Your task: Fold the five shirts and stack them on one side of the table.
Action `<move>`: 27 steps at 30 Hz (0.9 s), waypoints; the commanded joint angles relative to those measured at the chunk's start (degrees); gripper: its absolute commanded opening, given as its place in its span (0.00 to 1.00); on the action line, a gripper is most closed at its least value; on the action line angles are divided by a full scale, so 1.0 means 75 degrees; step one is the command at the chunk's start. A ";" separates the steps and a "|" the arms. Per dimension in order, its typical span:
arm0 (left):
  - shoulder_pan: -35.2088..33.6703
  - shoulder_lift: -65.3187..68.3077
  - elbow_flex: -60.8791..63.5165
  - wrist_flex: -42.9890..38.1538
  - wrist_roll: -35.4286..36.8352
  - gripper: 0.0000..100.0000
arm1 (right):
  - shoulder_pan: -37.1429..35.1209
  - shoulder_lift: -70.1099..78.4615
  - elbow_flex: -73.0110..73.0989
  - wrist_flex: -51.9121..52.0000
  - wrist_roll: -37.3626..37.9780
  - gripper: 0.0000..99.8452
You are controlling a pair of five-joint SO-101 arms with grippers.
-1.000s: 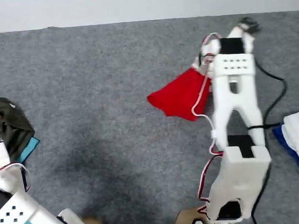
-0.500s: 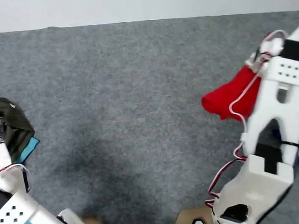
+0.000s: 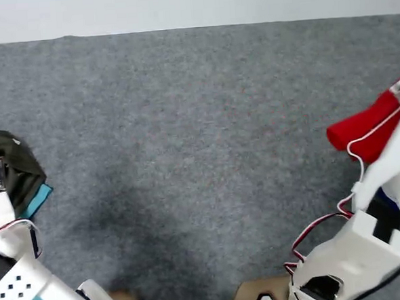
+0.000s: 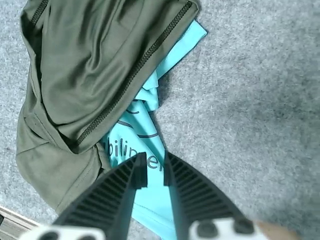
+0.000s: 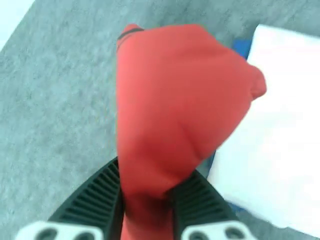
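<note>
At the 9 o'clock edge of the grey felt-covered bench (image 3: pixel 185 124), the left tool (image 4: pixel 153 167) is barely spread and grips nothing. It hangs over a turquoise printed shirt (image 4: pixel 150 145) that lies partly under a crumpled olive-green shirt (image 4: pixel 85 75). At 3 o'clock the right tool (image 5: pixel 150 185) pinches a bunched red shirt (image 5: pixel 175 100), held over a folded white shirt (image 5: pixel 275 130) that rests on a blue one (image 5: pixel 239 47).

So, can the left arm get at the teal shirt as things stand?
Probably yes: the left gripper hangs right over the teal shirt where it lies bare, though the green shirt covers most of it.
</note>
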 commanded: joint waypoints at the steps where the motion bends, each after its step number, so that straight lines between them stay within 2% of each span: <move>1: 0.0000 -0.0094 -0.0029 0.0059 -0.0059 0.06 | 0.0088 -0.0826 -0.0399 -0.0158 0.0094 0.01; 9: 0.0000 -0.0094 -0.0029 0.0059 -0.0059 0.06 | 0.0111 -0.1647 -0.0387 -0.0100 0.0094 0.01; 17: 0.0000 -0.0094 -0.0018 0.0059 -0.0059 0.06 | 0.0990 -0.1717 -0.0352 0.0111 0.0434 0.01; 27: 0.0000 -0.0094 -0.0018 0.0059 -0.0059 0.06 | 0.1752 -0.0498 0.0117 0.0064 0.0633 0.01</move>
